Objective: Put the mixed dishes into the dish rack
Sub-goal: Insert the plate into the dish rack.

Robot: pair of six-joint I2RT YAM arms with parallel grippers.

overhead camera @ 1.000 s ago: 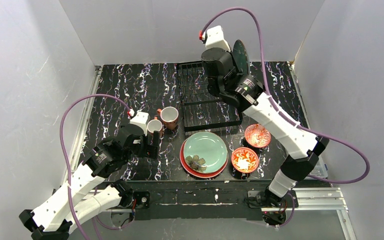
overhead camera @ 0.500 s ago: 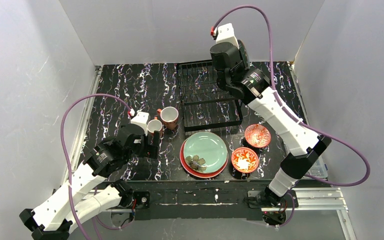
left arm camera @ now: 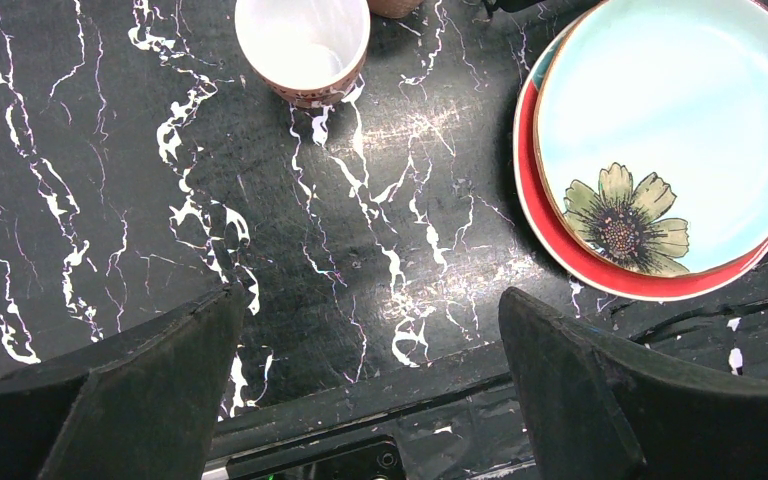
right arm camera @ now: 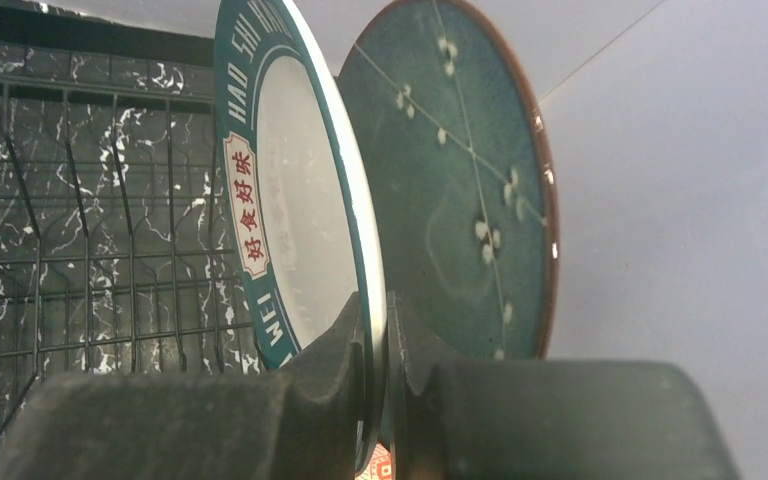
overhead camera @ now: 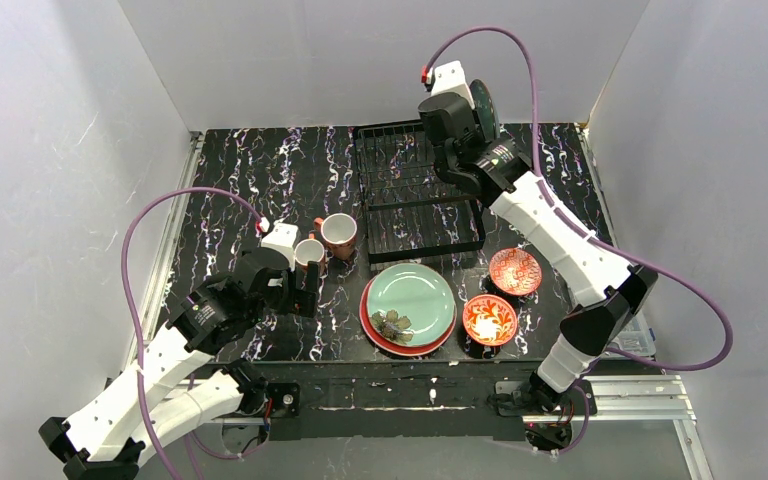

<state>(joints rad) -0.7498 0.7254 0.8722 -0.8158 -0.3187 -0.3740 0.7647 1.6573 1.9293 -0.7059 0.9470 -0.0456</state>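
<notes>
1. R end effector [right arm camera: 377, 318] clamped on white plate [right arm camera: 300, 230] rim. Plate is upright over rack [overhead camera: 400, 205], at its 1 o'clock corner, w/ teal plate [right arm camera: 460, 200] just beside.
2. Step, likely: slot it. Keep plate vertical, line rim w/ a wire gap, lower slowly, avoid knocking teal plate, release only once seated.
3. L end effector [left arm camera: 370, 300]: fingers apart, empty, over table [left arm camera: 110, 150] at 8 o'clock.
</notes>
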